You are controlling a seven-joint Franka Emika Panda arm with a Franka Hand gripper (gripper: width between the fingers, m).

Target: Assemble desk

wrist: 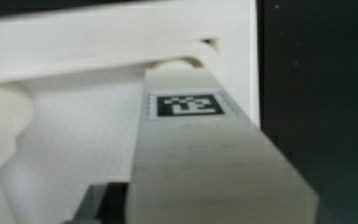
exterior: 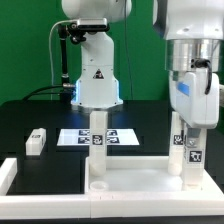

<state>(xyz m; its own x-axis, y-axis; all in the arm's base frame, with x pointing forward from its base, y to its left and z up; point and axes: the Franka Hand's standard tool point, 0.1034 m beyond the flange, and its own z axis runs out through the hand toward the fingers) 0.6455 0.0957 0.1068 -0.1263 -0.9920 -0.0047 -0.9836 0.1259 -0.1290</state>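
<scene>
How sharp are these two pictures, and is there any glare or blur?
Exterior view: evenly lit, fairly sharp; the white tabletop looks washed out against the dark table; a blue glow rims the robot base. Wrist view: soft, out of focus; the leg fills much of the frame and its tag has smeared edges.
</scene>
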